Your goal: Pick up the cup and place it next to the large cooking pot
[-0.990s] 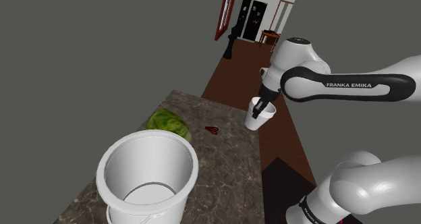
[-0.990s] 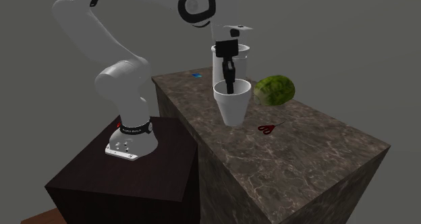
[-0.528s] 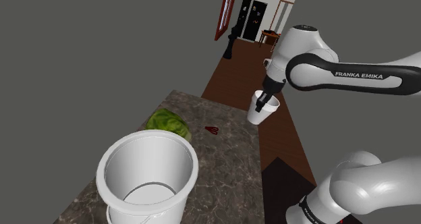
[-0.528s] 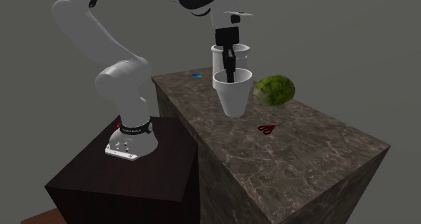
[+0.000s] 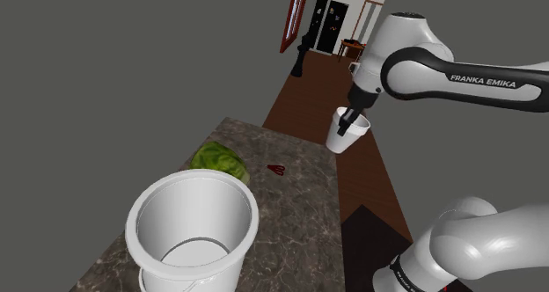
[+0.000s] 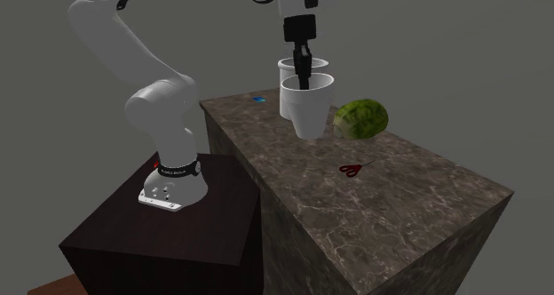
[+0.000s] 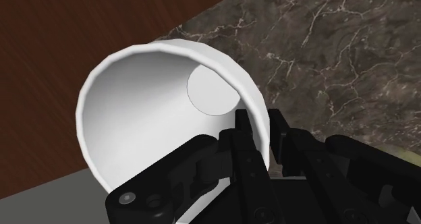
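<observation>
Pincer (image 6: 304,75) closed on the rim of the cup (image 6: 306,107), one finger inside and one outside the wall. The wrist view shows the same: pincer (image 7: 260,131) pinching a single side of the cup (image 7: 148,101).

- Cup white, open end up, in the air above the tabletop (image 6: 399,204) and touching nothing below. In the shoulder view the cup (image 5: 345,139) hangs from the pincer (image 5: 351,120) near the tabletop's far edge, with wood floor behind it.
- Pot (image 5: 242,246) white, large, upright, at the near end in the shoulder view and well apart from the cup. In the second exterior view the pot (image 6: 286,67) stands behind the cup.
- Green cabbage (image 5: 220,160) and red scissors (image 5: 276,168) lie on the tabletop between cup and pot.

Risks, as judged:
- One-wall pinch: the cup may swing or slip during a fast carry.
- A low path could clip the cabbage or scissors.
- Coming in too close could knock the pot's wall.
- Set down on the scissors, or let go while tilted or too high, the cup may tip over.
- Set too near the tabletop edge, it may fall off.
</observation>
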Controlling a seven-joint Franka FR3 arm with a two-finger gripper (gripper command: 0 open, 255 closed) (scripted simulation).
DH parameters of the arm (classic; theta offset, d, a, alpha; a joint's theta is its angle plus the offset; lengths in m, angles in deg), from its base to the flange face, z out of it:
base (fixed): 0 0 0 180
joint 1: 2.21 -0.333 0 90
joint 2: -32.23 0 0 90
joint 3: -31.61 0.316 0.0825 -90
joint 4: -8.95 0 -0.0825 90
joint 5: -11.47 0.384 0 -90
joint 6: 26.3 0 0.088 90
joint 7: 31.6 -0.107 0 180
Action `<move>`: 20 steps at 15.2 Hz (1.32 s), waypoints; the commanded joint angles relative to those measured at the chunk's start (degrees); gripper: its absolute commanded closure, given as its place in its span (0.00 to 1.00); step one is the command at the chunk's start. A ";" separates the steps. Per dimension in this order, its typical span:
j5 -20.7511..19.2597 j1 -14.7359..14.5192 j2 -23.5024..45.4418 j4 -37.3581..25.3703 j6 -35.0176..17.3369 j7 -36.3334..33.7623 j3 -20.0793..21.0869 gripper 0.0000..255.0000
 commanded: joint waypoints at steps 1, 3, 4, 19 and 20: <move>0.01 0.03 -0.03 -1.49 1.50 0.21 -0.06 1.00; 0.03 0.05 0.08 -3.10 3.00 0.38 -0.08 1.00; 0.04 0.07 0.15 -3.92 3.74 0.47 -0.09 1.00; 0.03 0.36 2.62 -17.34 14.63 1.63 -0.12 1.00; 0.02 0.38 2.87 -18.32 15.35 1.71 -0.11 1.00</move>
